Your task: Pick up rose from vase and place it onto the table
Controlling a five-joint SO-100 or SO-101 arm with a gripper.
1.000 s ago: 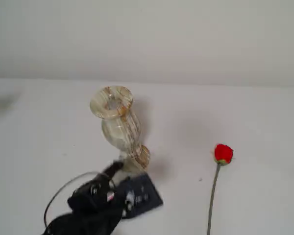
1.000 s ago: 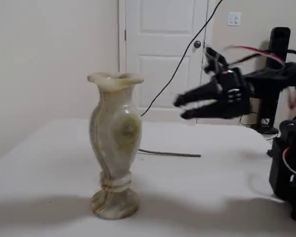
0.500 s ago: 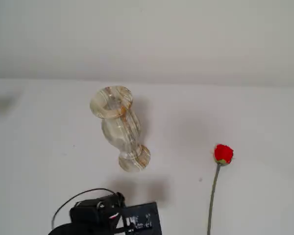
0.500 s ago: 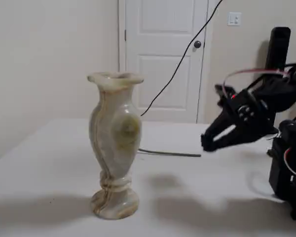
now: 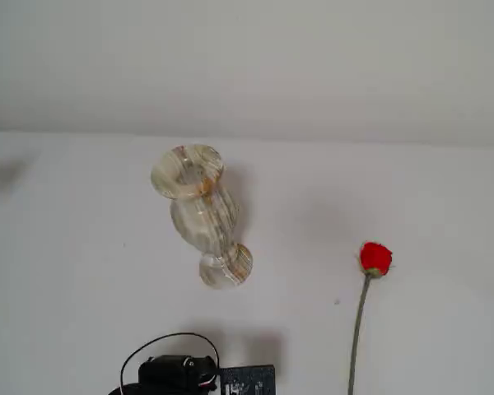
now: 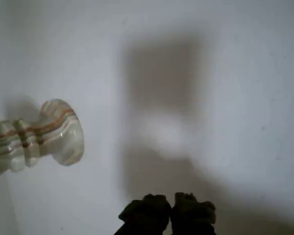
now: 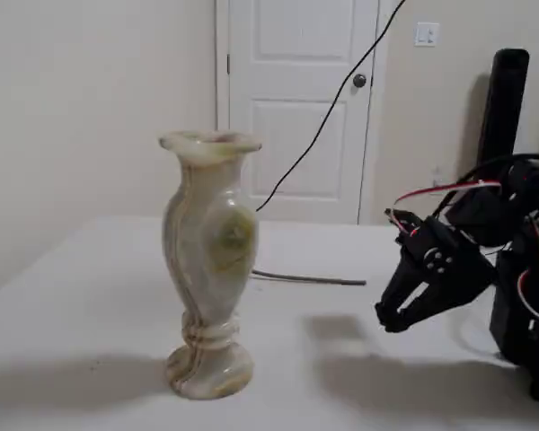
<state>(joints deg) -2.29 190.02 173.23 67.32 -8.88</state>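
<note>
Rose (image 5: 375, 257) lies beside vase (image 5: 199, 207), unlabelled.

I see the vase (image 5: 199, 216) standing upright on the white table (image 5: 82, 329), empty: cream marbled stone with tan and orange streaks, flared rim, bulging body, round foot. The rose (image 5: 375, 257) lies flat on the table at about four o'clock from the vase, well apart, its red bud toward twelve and its thin stem running toward six.

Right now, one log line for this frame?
rose: flat on table, out of vase | vase: upright, empty | hand: shut, empty, above table
</note>
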